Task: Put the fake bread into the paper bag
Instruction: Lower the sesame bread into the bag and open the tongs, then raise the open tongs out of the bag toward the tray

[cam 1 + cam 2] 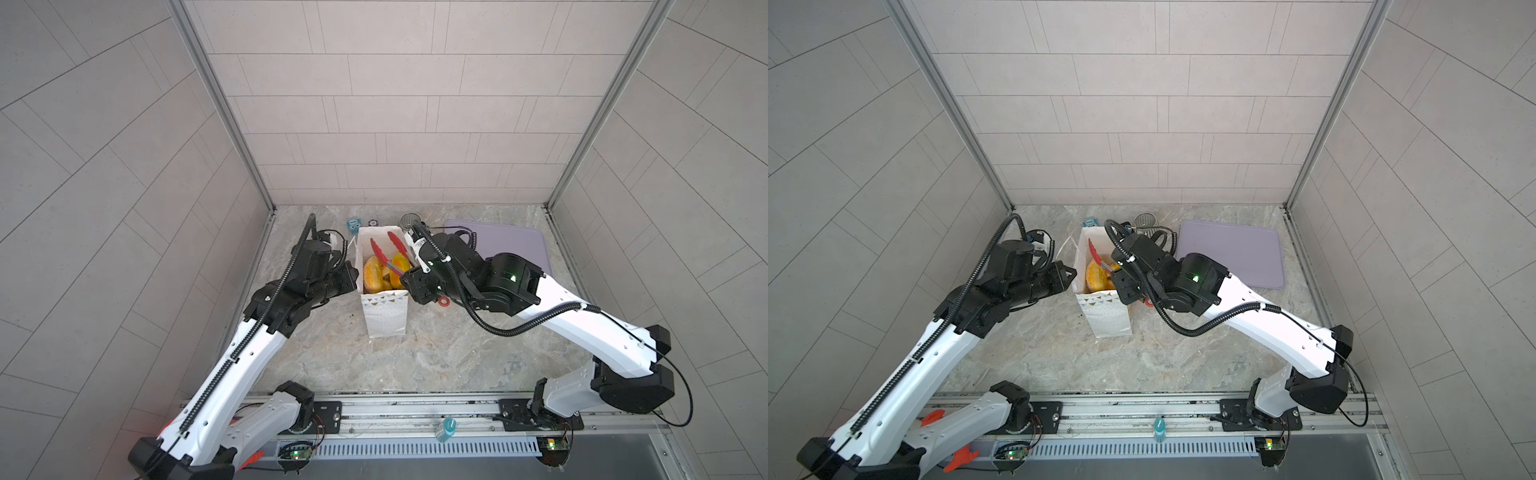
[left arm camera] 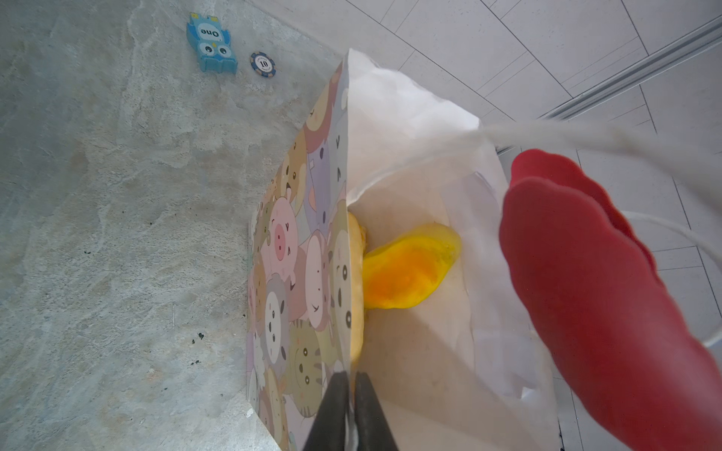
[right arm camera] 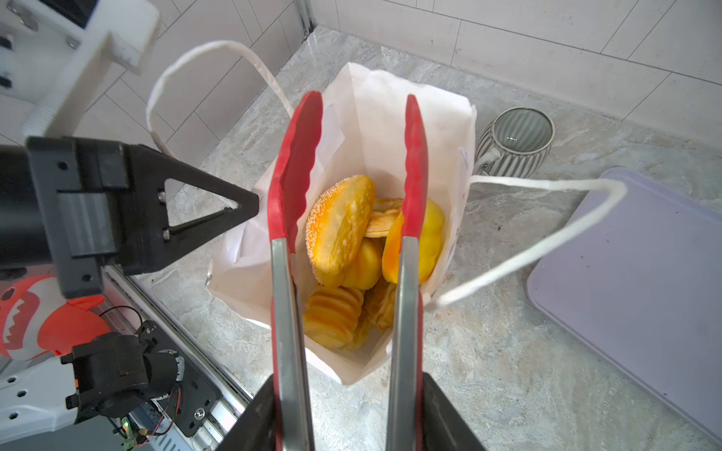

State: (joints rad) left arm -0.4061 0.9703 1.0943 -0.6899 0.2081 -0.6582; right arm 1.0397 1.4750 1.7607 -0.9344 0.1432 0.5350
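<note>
The tall white paper bag (image 3: 371, 101) with pastel cartoon-animal print stands upright on the grey marbled table (image 1: 374, 361), its rim pinched tight by the left gripper (image 2: 351, 377), with the glossy golden-yellow fake bread (image 3: 340, 230) piled inside it, while the right gripper (image 3: 349, 390) clasps red-tipped metal tongs (image 3: 289, 293), their tips apart over the bag's mouth.

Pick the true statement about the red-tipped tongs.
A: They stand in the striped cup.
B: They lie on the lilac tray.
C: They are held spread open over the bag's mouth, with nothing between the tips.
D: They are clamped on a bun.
C: in the right wrist view the tongs stand spread in the right gripper above the paper bag, tips gripping nothing, the fake bread lying inside.
</note>
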